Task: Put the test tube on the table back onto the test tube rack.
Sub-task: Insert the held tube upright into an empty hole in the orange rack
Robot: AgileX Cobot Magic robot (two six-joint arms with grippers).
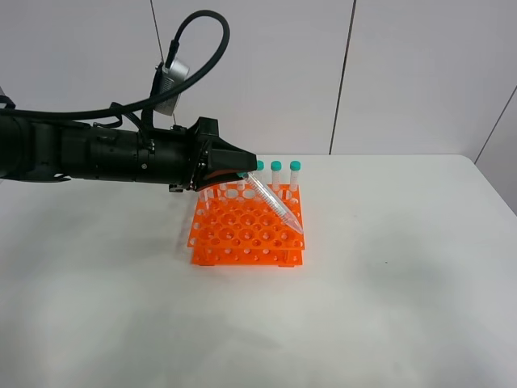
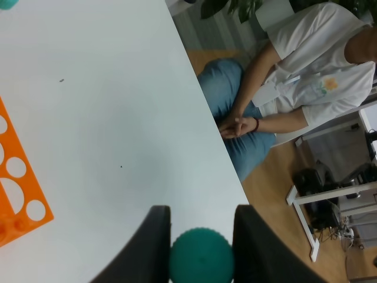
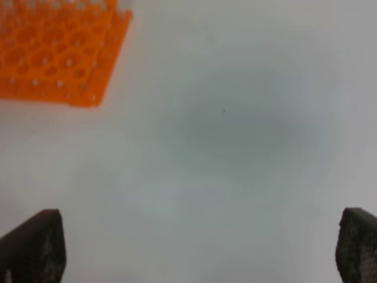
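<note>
My left gripper (image 1: 242, 172) is shut on the test tube (image 1: 273, 202) at its teal-green cap (image 2: 201, 256), holding it tilted above the orange test tube rack (image 1: 242, 234), tip pointing down toward the rack's right side. The cap sits between the two dark fingers (image 2: 147, 247) in the left wrist view, with a rack corner (image 2: 17, 177) at the side. Other teal-capped tubes (image 1: 277, 174) stand in the rack's back row. The rack stands on the white table (image 1: 388, 283). My right gripper (image 3: 200, 247) is open and empty over bare table, the rack (image 3: 56, 53) beyond it.
A seated person (image 2: 294, 88) in a white shirt is beyond the table's edge in the left wrist view, with floor and equipment nearby. A black cable (image 1: 194, 48) loops above the left arm. The right arm does not show in the exterior high view.
</note>
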